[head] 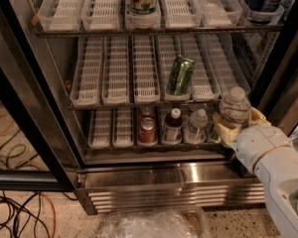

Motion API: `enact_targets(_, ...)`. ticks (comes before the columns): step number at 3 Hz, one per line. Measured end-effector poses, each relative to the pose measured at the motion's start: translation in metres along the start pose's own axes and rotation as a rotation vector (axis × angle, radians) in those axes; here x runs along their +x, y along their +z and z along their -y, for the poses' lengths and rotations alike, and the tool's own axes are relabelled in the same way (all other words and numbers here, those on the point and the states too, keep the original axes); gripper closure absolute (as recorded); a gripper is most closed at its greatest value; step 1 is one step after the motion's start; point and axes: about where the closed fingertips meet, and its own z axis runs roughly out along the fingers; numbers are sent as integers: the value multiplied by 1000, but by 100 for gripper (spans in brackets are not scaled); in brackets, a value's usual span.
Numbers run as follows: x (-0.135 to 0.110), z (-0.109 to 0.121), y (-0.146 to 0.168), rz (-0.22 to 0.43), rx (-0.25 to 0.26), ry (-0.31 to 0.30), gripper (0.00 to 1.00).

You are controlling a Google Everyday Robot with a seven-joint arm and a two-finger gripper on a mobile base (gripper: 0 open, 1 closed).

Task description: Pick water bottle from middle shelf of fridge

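Note:
The fridge stands open, with a steel louvred base panel (174,190). My gripper (237,125) sits at the right, in front of the fridge's lower right corner, shut on the water bottle (234,107). The bottle is clear and ribbed and stands upright between the yellowish fingers (223,131), out in front of the right end of the middle shelf (119,78). The middle shelf has white slotted lane trays and holds a tilted green soda can (180,75).
The lower shelf holds a red can (148,131), a dark-liquid bottle (173,125) and another clear bottle (196,125). The top shelf carries a bottle (141,1). The black door frame (25,113) runs on the left. Cables (15,212) and a plastic bag (154,224) lie on the floor.

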Motion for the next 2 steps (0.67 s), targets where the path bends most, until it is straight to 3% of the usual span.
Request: enact_targets(2,5,6,-10,-30,-14,9,100)
